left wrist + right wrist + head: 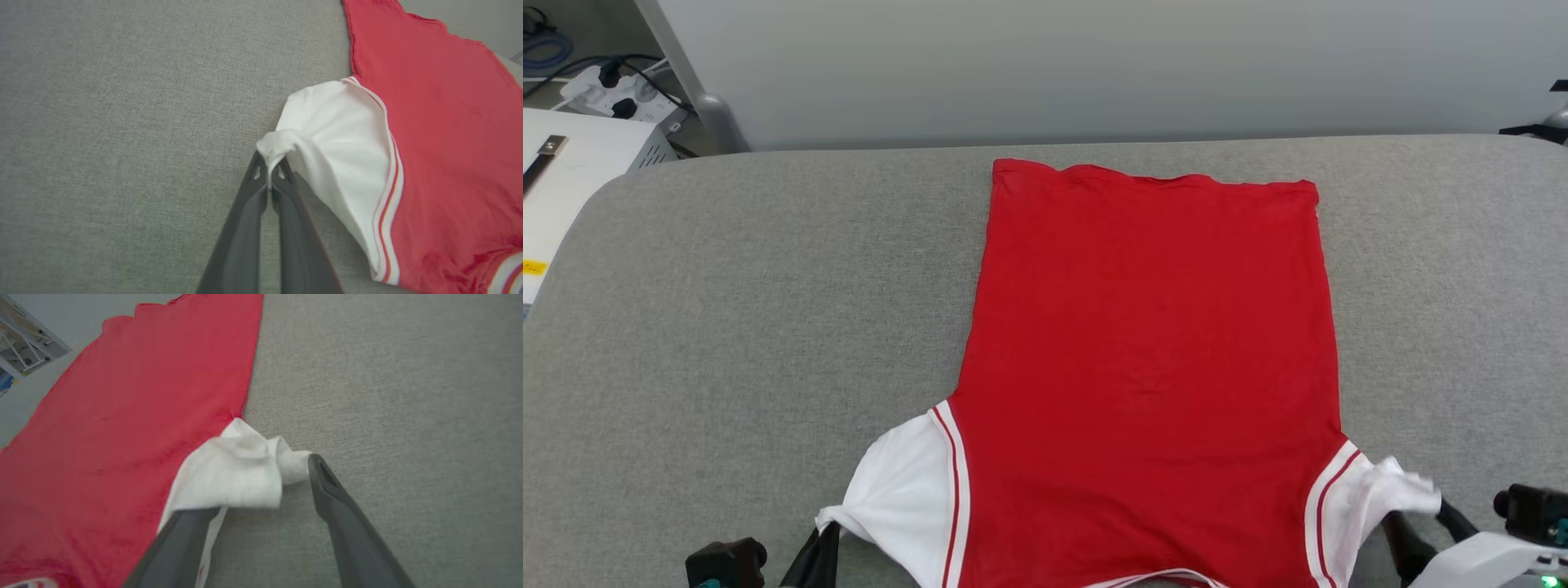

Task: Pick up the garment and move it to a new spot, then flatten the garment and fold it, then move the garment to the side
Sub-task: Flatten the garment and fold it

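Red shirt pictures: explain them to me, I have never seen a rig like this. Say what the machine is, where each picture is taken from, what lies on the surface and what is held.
This is a two-armed robot working at a grey padded surface. The wide picture is from a camera on its head, looking down. The other two are from cameras on its wrists, one per arm, each looking along that arm's grasping end. A red shirt with white sleeves lies spread out on the surface. The left fingers, long and dark, are pressed together, pinching the tip of one white sleeve. The right fingers stand apart; the other sleeve lies bunched between them, not pinched.
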